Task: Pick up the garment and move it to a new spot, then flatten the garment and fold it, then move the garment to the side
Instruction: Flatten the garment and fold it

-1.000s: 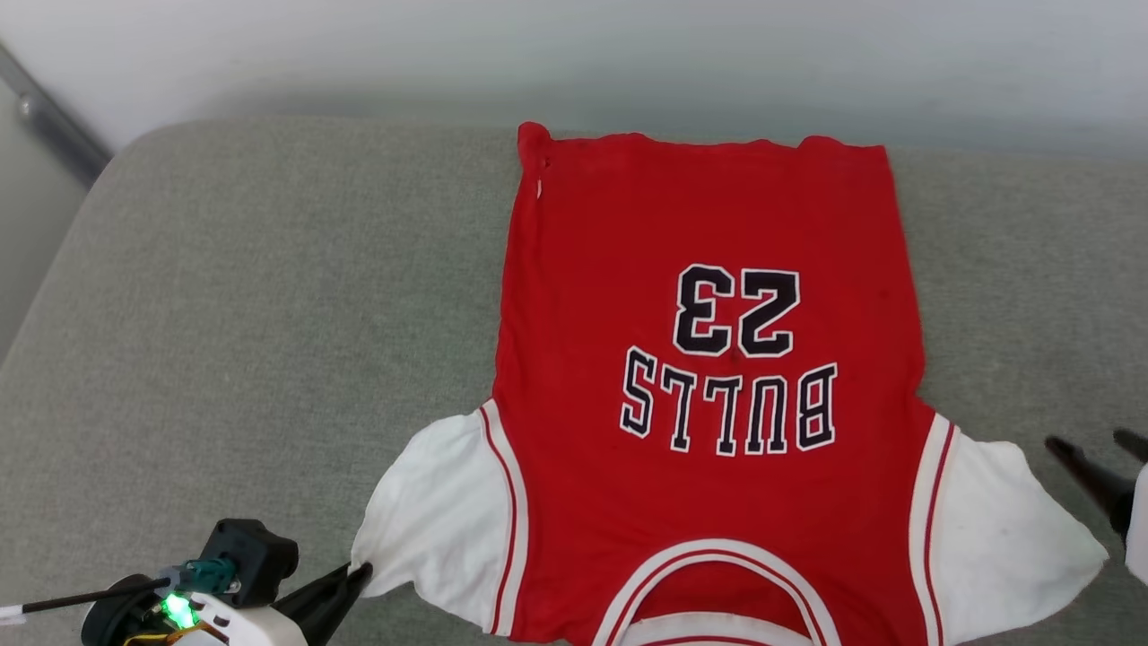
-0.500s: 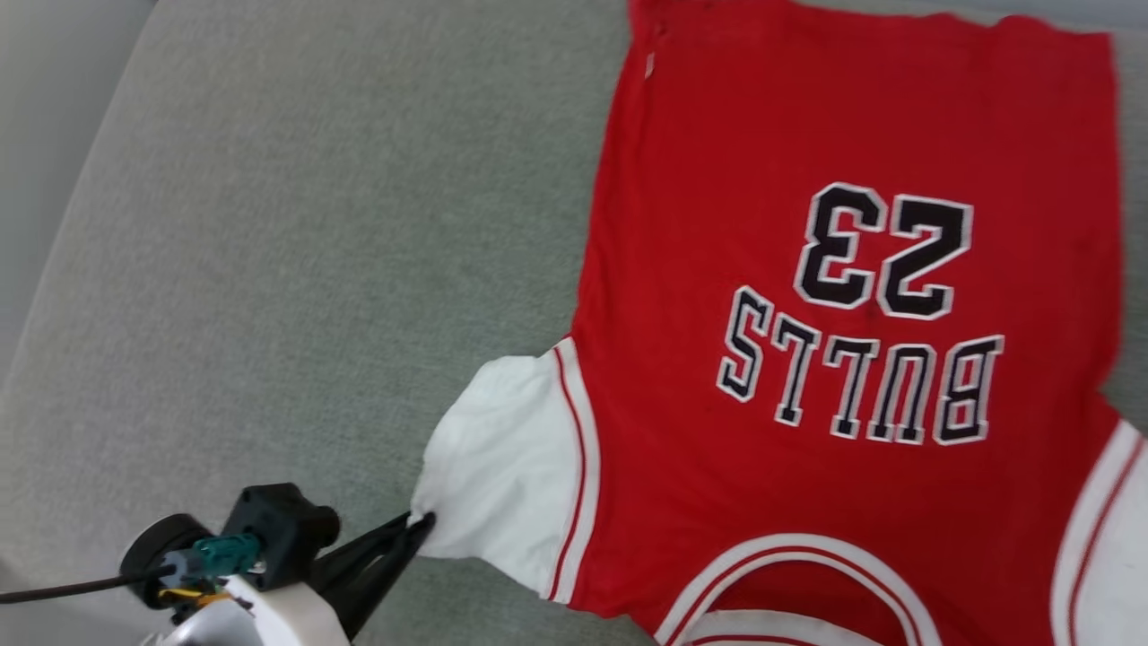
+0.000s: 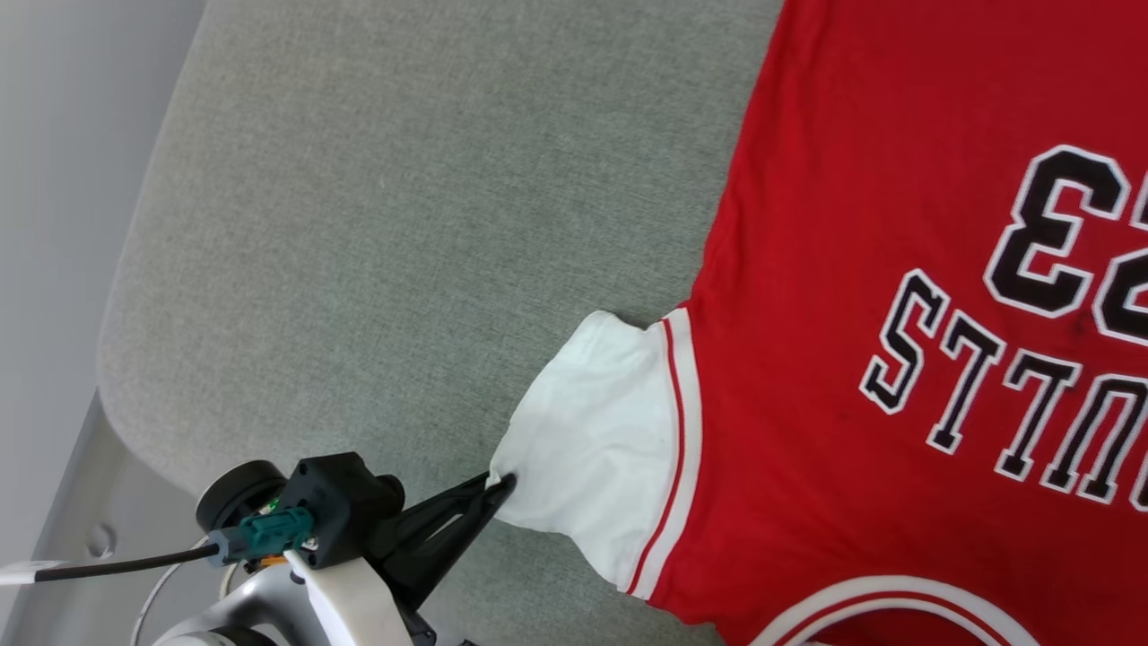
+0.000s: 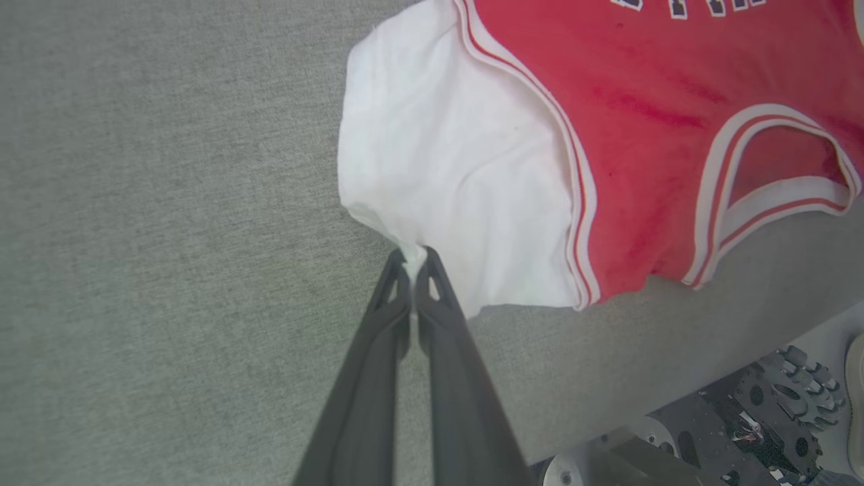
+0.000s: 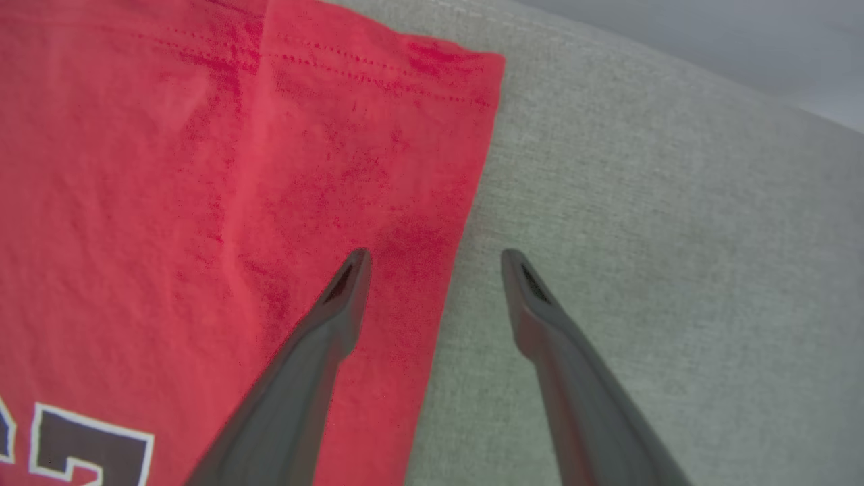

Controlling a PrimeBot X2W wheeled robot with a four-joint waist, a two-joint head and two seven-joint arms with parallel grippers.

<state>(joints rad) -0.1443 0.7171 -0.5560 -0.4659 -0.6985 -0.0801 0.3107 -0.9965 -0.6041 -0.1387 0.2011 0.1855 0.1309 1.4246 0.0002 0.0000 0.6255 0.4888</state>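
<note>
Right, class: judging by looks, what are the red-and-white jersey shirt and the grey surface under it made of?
Red jersey shirt with white sleeves: probably soft knit fabric, matte; it creases and shows stitched hems. Grey cushioned surface: seemingly woven upholstery cloth, fine flecked weave.

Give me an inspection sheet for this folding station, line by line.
Surface: grey fabric cushion, rounded corner.
Job's things: red garment spread flat, lettering up; white sleeve laid out sideways.
Clutter: nothing seen.
End effectors: left end effector shut on the sleeve's corner; right end effector open, one finger over the garment's side edge, the other over the cushion, holding nothing.
Cables: black cable with a teal plug at the left wrist.
Surroundings: pale area beside the cushion.
</note>
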